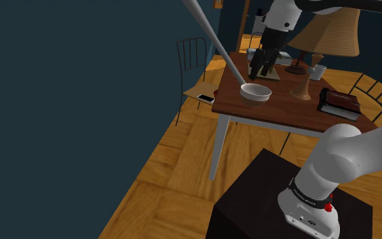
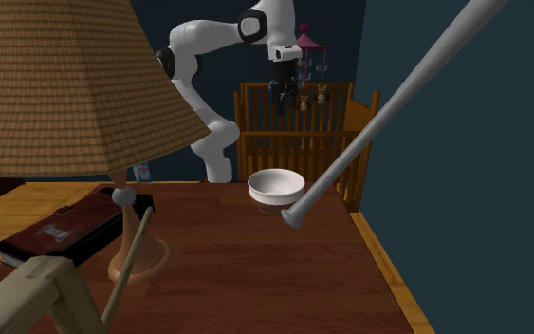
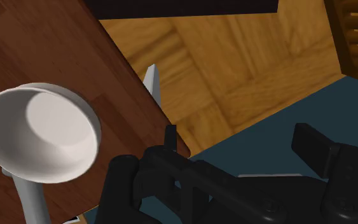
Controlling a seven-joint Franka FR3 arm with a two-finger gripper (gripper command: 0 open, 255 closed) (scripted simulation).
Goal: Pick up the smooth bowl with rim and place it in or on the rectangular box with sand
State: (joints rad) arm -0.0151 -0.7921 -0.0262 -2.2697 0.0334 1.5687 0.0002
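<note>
Room: dark blue wall (image 1: 60, 102) and wood parquet floor (image 1: 169, 176); in the second exterior view I see a wooden crib (image 2: 255, 142) behind the arm.
Desk: the desk (image 1: 277, 112) has a reddish-brown wooden top on white legs.
Bowl: the bowl (image 1: 256, 93) (image 2: 276, 185) (image 3: 41, 133) is white, smooth and rimmed. It stands upright and empty on the desk top, close to the edge.
Bat: a long grey bat (image 1: 216, 41) (image 2: 397, 104) slants down from high up, and its knob end comes right up against the bowl. I cannot tell whether the two touch.
Pincer: the black pincer (image 1: 262, 62) (image 2: 284, 93) (image 3: 241, 146) hangs above the desk, higher than the bowl and apart from it. From my wrist view its fingers stand spread with nothing between them, and the bowl lies off to one side.
Lamp: a lamp (image 1: 328, 30) (image 2: 56, 85) with a woven tan shade stands on the desk, well apart from the bowl.
Book: a dark book (image 1: 338, 103) (image 2: 61, 232) lies flat near the lamp's foot.
Chair: a wire-backed chair (image 1: 193, 58) sits beside the desk by the wall.
Stand: the arm rises from a dark box stand (image 1: 250, 204) at the shoulder view's lower right.
</note>
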